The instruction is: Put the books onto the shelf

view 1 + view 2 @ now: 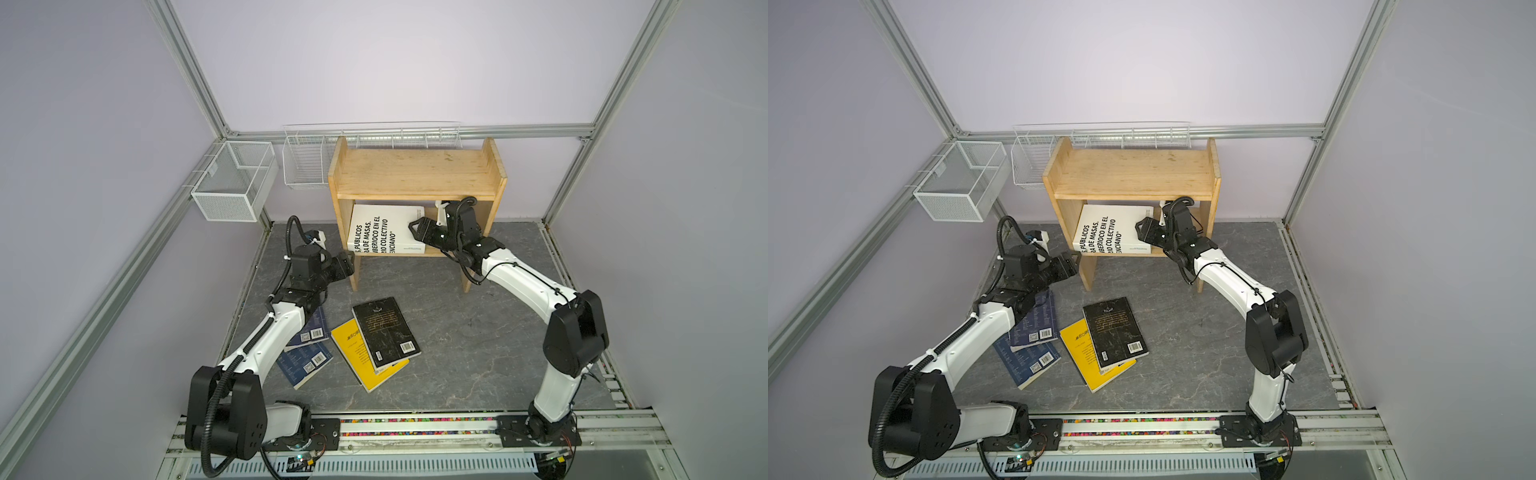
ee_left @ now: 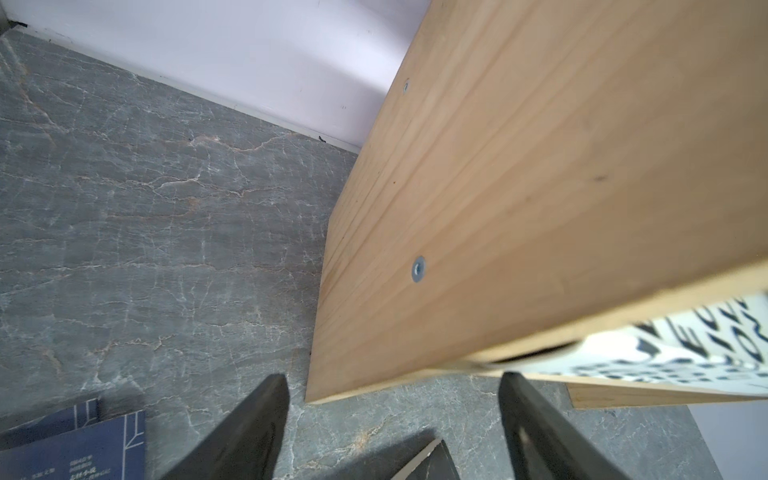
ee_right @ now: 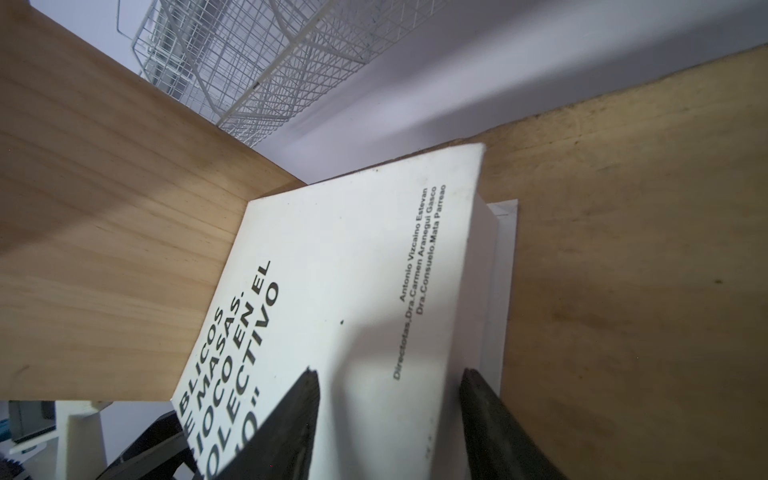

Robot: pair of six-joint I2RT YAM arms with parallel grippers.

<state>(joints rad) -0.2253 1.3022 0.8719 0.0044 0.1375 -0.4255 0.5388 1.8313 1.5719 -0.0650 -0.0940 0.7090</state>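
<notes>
On the shelf [image 1: 415,166]: white book [image 1: 386,228]; four down on the tabletop [image 1: 457,332]
The thick white book lies flat on the pine lower tier; black book [image 1: 384,330] lies across the yellow book [image 1: 353,353], two navy books [image 1: 305,365] overlapped just beside

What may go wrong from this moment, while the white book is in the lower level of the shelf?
1. The white book lies flat in the lower level of the shelf, and the jaws of the right gripper stand open at its edge. It may slide out once that gripper pulls away.
2. The left gripper sits with open jaws close to the shelf's side panel. A small push could shift the shelf.
</notes>
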